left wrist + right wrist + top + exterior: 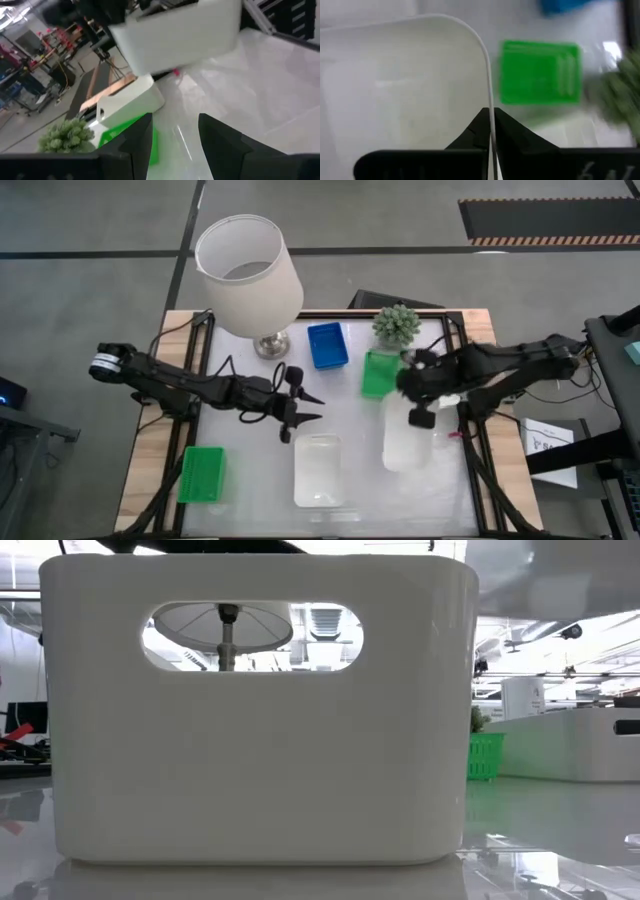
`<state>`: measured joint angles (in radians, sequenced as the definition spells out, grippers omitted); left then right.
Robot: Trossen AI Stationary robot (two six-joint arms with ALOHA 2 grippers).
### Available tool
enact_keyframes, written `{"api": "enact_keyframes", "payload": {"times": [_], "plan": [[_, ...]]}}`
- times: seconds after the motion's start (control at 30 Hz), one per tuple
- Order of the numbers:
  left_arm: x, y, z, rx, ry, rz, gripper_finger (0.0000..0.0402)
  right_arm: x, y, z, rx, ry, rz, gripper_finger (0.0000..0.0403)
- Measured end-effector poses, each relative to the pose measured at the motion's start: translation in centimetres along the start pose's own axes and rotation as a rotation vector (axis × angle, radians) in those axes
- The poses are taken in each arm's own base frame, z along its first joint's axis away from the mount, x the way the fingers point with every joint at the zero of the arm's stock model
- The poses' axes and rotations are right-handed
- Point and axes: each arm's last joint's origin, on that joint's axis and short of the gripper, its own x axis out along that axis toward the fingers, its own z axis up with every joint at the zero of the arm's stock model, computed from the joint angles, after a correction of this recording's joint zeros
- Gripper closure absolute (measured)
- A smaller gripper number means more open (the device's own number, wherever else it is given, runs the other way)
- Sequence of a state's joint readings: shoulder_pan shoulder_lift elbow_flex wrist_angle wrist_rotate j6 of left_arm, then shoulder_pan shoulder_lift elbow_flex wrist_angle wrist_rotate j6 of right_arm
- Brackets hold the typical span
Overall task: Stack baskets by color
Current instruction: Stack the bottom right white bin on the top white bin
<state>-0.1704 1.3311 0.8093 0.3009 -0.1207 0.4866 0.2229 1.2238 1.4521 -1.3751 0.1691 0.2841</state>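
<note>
My right gripper (420,410) is shut on a white basket (408,438), held up over the table's right half. Under it a second white basket (131,102) rests on the table beside a green basket (380,373). A third white basket (317,470) stands near the front edge and fills the low view (260,720). A blue basket (327,345) sits at the back, another green basket (202,474) at the front left. My left gripper (318,407) hovers open at mid-table and holds nothing. My right gripper has the top edge of one side wall (490,95) of the white basket, one finger inside the basket and one outside. The fingers come steeply from above. The basket (180,30) hangs tilted, lifted clear of the table.
A lamp with a white shade (248,275) stands at the back left and a small potted plant (397,325) at the back, beside the green basket. Bare glossy tabletop (350,415) lies between the two arms.
</note>
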Motion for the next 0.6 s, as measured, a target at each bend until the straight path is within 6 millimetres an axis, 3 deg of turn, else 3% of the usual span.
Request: {"api": "enact_keyframes", "payload": {"times": [0.17, 0.37, 0.6], "plan": [[-0.2, 0.0, 0.3, -0.002, -0.018, 0.006, 0.0258, 4.4, 1.6, 1.9, -0.204, 0.066, 0.085, 0.0394], [-0.2, 0.1, 0.3, -0.007, -0.019, 0.010, 0.0258, 10.0, 3.0, 2.9, -0.298, 0.229, 0.084, 0.0394], [-0.2, 0.0, 0.2, -0.008, -0.014, 0.013, 0.0258, 14.0, 3.9, 3.4, -0.335, 0.347, 0.074, 0.0394]]}}
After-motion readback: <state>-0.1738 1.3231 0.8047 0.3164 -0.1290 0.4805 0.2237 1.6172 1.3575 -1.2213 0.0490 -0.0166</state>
